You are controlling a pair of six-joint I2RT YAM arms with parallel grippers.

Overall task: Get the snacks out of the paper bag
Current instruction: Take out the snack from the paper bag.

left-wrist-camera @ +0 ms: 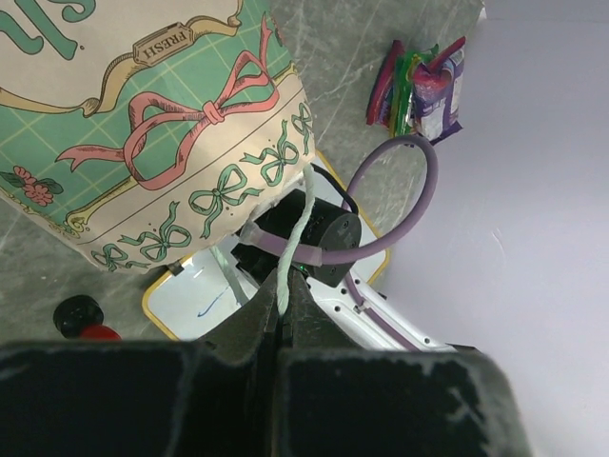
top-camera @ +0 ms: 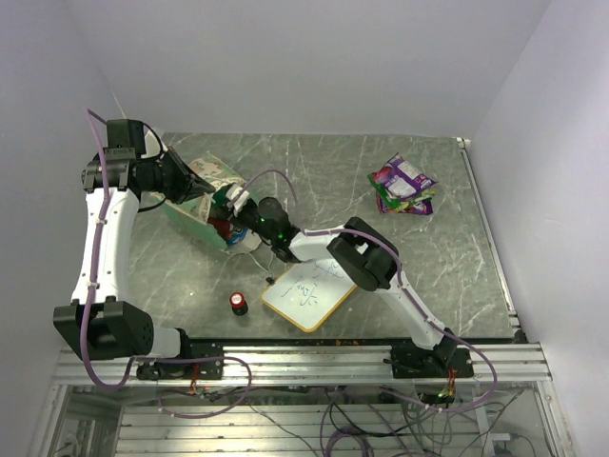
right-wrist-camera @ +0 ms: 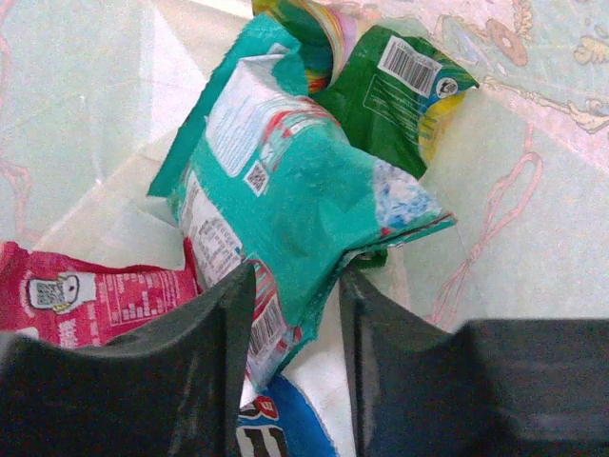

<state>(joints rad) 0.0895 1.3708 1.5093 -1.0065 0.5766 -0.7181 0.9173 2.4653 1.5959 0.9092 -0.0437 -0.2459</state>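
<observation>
My right hand straddles a green packet inside the paper bag, fingers apart. My left hand pinches the string.

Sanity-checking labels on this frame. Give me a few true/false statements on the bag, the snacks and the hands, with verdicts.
1. The left hand is shut on the thin white string handle of the green paper bag. True.
2. The right hand is inside the bag, with its fingers either side of a teal-and-white shiny packet. True.
3. The bag is empty. False: that teal packet, a pink-red packet and a dark green packet are inside.
4. The pile of purple and green packets lies on the wood-framed whiteboard. False: it lies on the grey table at far right, apart from the whiteboard.
5. The small red-capped black cylinder is in the bag. False: it stands on the table beside the whiteboard.
</observation>
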